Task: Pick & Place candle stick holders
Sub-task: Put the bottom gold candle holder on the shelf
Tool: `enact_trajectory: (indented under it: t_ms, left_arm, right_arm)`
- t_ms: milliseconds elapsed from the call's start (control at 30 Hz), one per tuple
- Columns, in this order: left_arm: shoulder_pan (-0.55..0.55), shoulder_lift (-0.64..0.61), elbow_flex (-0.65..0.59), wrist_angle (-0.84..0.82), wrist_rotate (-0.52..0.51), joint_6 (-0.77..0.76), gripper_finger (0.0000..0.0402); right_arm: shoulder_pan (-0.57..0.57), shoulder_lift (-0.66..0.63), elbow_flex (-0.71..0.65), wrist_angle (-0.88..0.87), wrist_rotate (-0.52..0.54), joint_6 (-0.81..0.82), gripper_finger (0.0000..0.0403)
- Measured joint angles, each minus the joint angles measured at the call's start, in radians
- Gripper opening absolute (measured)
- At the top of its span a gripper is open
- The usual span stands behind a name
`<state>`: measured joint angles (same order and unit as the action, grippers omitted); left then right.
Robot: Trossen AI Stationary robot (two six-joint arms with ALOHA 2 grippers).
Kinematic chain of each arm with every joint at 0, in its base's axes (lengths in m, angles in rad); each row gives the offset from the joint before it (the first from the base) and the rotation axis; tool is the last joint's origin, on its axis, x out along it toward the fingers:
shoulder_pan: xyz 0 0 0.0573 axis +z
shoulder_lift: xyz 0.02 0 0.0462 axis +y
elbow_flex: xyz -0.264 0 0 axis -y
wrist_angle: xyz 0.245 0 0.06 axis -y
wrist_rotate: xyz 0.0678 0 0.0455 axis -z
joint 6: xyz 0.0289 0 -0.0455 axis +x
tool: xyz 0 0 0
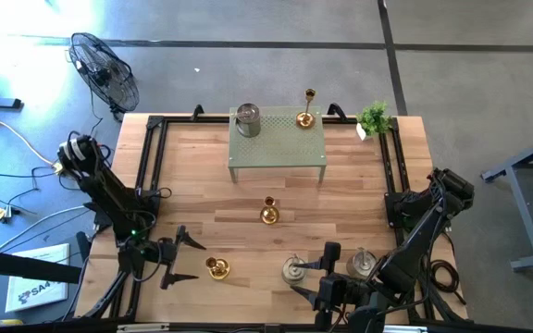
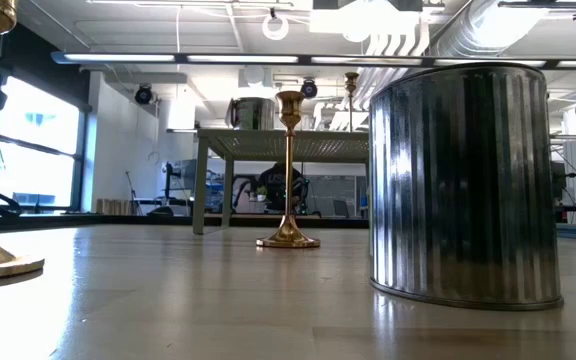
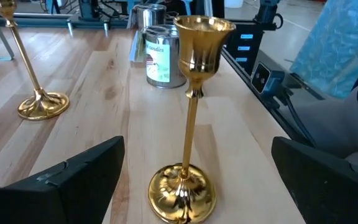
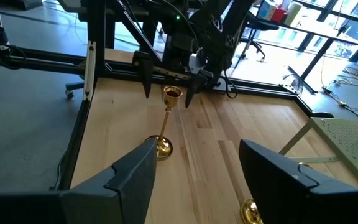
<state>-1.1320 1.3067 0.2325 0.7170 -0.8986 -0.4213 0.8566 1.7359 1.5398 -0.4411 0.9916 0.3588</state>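
The left gripper (image 1: 189, 257) sits at the near left side of the wooden table (image 1: 192, 176), its fingers spread wide apart. Just in front of them stands a tall, thin, shiny gold candle stick holder (image 3: 189, 118) with a round foot. It looks easy to tip. If one finger bumps the stem first, it could fall and roll. The right gripper (image 1: 315, 271), only partly open, waits beside a short silver tin holder (image 1: 293, 269).
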Motion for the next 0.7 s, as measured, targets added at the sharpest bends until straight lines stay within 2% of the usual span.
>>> enact_trajectory:
  t_ms: [100, 367, 567, 700]
  left_arm:
    - [0.0, 0.018, 0.0, 0.007, -0.002, -0.004, 0.0399]
    - [0.014, 0.105, 0.0, 0.178, -0.023, 0.049, 0.0399]
    - [0.13, 0.203, 0.002, 0.272, 0.089, 0.006, 0.0399]
    - [0.21, 0.268, 0.003, 0.385, 0.183, 0.048, 0.0399]
  right_arm:
    - [0.0, 0.0, 0.0, 0.0, 0.0, 0.0, 0.0224]
    - [0.0, 0.0, 0.0, 0.0, 0.0, 0.0, 0.0224]
    - [0.0, 0.0, 0.0, 0.0, -0.004, 0.0, 0.0224]
    - [0.0, 0.0, 0.0, 0.0, -0.008, 0.0, 0.0224]
